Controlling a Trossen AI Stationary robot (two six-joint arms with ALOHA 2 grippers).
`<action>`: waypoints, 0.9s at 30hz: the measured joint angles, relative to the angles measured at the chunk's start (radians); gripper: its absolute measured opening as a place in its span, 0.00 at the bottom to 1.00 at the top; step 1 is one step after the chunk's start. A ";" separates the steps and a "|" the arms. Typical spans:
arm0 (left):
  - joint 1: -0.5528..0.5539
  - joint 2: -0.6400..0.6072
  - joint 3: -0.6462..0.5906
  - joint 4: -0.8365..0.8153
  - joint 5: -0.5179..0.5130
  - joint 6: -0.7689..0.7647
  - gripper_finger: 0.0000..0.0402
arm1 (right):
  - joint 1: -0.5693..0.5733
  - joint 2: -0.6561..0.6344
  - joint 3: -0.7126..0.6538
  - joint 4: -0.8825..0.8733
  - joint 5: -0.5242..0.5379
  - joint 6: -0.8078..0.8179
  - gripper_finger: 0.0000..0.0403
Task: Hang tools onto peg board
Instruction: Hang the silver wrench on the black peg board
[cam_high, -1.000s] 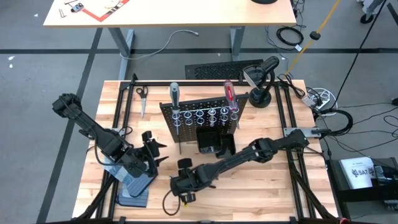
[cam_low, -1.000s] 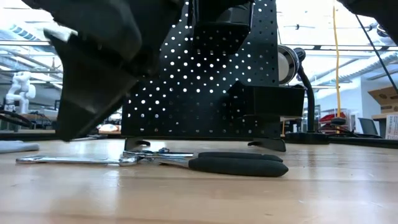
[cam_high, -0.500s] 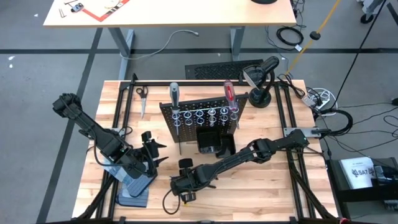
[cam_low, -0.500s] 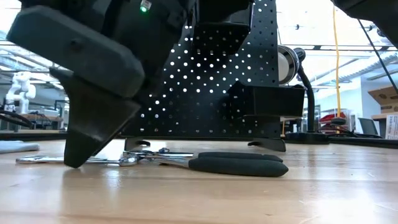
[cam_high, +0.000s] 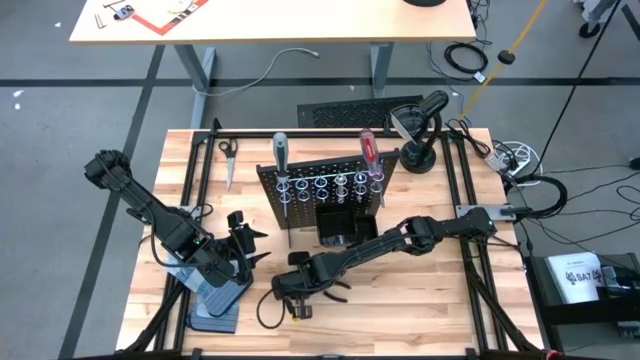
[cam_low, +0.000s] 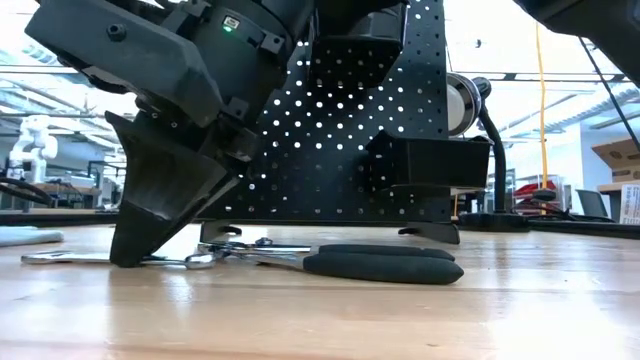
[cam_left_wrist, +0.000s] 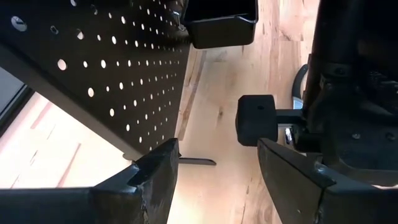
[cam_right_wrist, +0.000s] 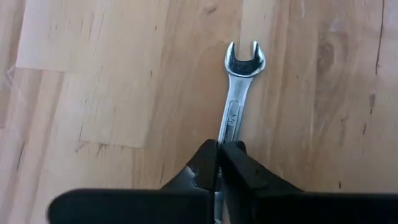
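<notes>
Pale wooden table of butcher-block planks inside a black frame. Standing on it: the upright black peg board mid-table and a black lamp base toward the far right corner. Lying flat: scissors at the far left, a silver wrench, black-handled pliers, blue-grey gloves near the front left.

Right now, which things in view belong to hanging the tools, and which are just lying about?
Job:
- wrench, under right pincer
- pliers on table
- grey-handled screwdriver, red-handled screwdriver, already hung
- peg board

Lying about:
- scissors
- desk lamp
- glove
</notes>
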 joint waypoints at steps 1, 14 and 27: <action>0.000 0.000 0.000 0.000 0.000 0.000 0.57 | -0.001 0.000 -0.001 0.001 -0.004 -0.001 0.02; 0.000 0.000 0.000 -0.001 0.001 0.002 0.57 | 0.010 -0.008 0.045 -0.001 0.042 -0.059 0.00; -0.003 0.001 0.000 -0.004 0.020 0.001 0.57 | 0.046 -0.064 0.072 -0.036 0.149 -0.100 0.00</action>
